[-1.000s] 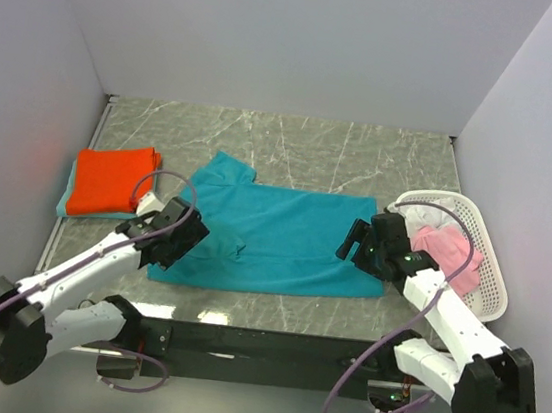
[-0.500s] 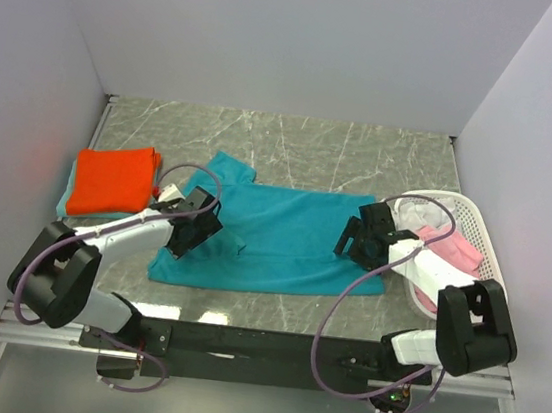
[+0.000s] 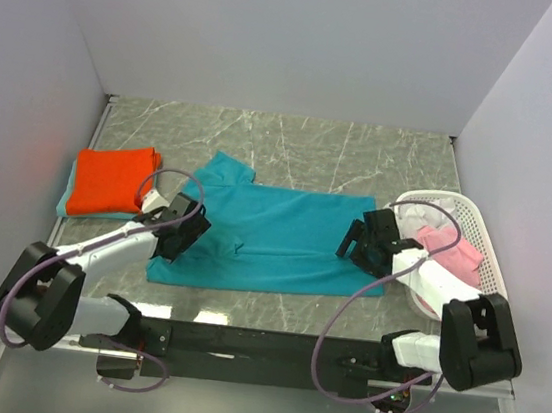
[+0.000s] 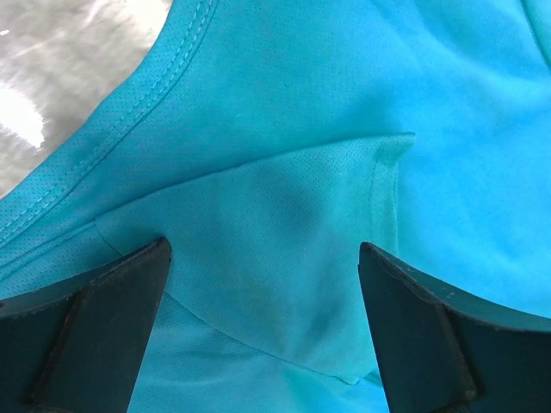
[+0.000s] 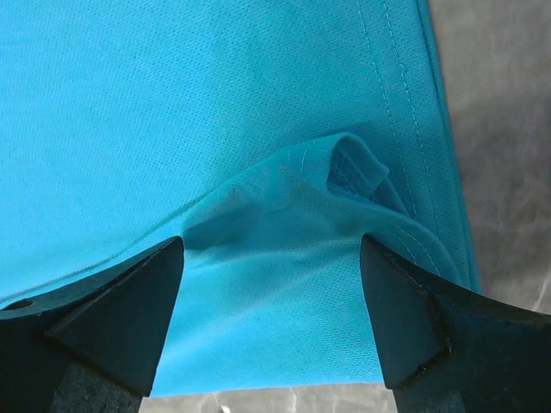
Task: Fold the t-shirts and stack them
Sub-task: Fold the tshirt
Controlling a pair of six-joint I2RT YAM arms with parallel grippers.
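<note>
Cloth first: teal-blue t-shirt (image 3: 282,238) lies spread flat across mid table (image 3: 314,146), toward the near edge, neck/sleeve end to the left, hem end to the right. It's a thin sporty knit w/ fine mesh holes, so prob. very light and limp, no stiffness at all. It will drape & bunch once lifted, and likely slides easily on the polished stone. Not fragile. A one-point grab would let it sag, so both ends want lifting together.

L side: left gripper (image 3: 180,235) sits low over the shirt's left end, jaws spread wide, nothing held. Its wrist cam shows a doubled-over sleeve flap lying between the fingers. Decent bite there, since the flap edge is 2 layers, thicker than plain body cloth.

R side: right gripper (image 3: 364,243) is over the right end by the hem, jaws also wide apart, empty. A small raised pucker beside the stitched hem sits between its fingers. The double-stitched hem looks like the firmest bit, so best hold.

Orange-red shirt (image 3: 111,178) is already folded at the left edge of the table, on top of a light teal shirt (image 3: 63,203). Pink shirt (image 3: 452,253) & white shirt (image 3: 426,217) are in the basket (image 3: 487,253) at the right edge, not yet folded.
</note>
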